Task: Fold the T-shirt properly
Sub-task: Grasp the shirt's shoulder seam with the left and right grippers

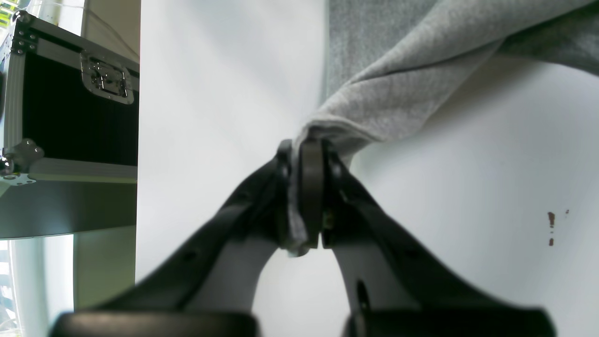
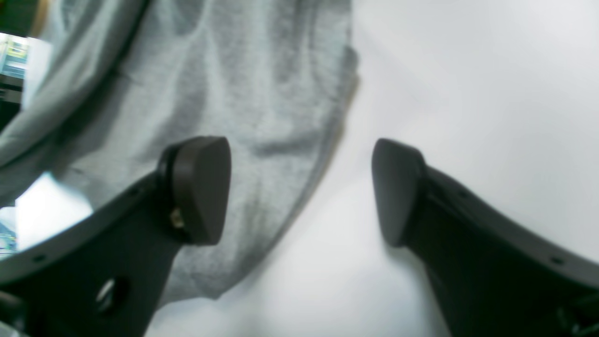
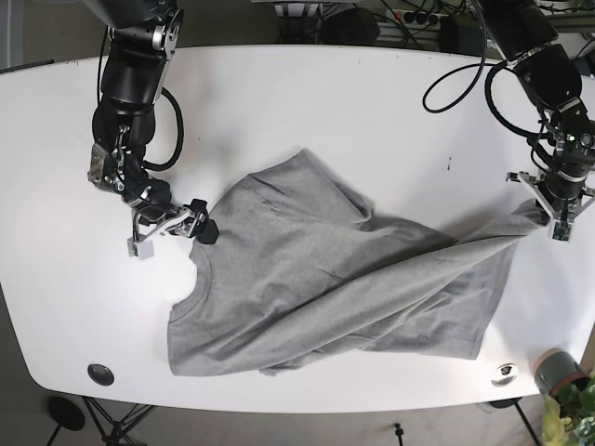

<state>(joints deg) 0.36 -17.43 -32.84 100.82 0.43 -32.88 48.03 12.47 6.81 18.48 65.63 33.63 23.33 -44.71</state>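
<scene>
From my station I see a white counter (image 3: pixel 307 102) with rounded corners, bright under even light. Small dark brown marks (image 1: pixel 551 228) sit on its surface. Beside its edge stands a black case (image 1: pixel 70 107) with metal corners and a silver latch (image 1: pixel 106 79). Cables (image 3: pixel 372 14) lie behind the far edge. A green plant (image 3: pixel 569 409) is at one near corner, over grey floor (image 3: pixel 279 427).

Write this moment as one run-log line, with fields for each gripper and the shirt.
left gripper: shut on shirt edge | right gripper: open, over shirt edge | shirt: gray, crumpled, unfolded on table
</scene>
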